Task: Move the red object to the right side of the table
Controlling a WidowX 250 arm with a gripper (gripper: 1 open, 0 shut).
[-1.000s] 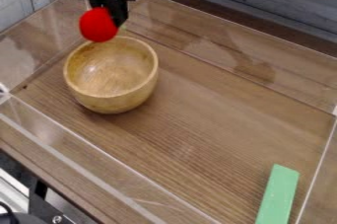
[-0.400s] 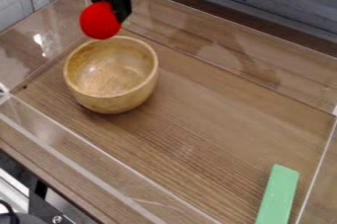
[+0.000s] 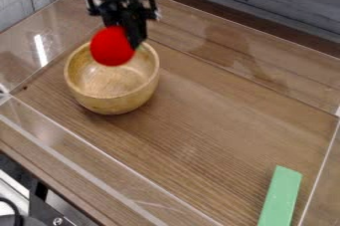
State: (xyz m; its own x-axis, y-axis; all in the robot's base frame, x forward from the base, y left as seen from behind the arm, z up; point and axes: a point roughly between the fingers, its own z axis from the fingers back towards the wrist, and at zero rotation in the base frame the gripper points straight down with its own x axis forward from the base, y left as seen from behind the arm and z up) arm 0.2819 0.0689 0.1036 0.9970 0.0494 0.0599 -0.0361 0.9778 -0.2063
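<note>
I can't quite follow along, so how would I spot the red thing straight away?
On the brown wooden table, find the round wooden bowl. Over it is the ball-like red toy, at the claw's tip. It's the only bright red thing, unlike the flat, pale green block.

Looks like a robotics lab setup to me: there's a black robot arm [image 3: 122,9] over a wood-grain table [image 3: 213,120] edged with low clear walls [image 3: 285,43].
</note>
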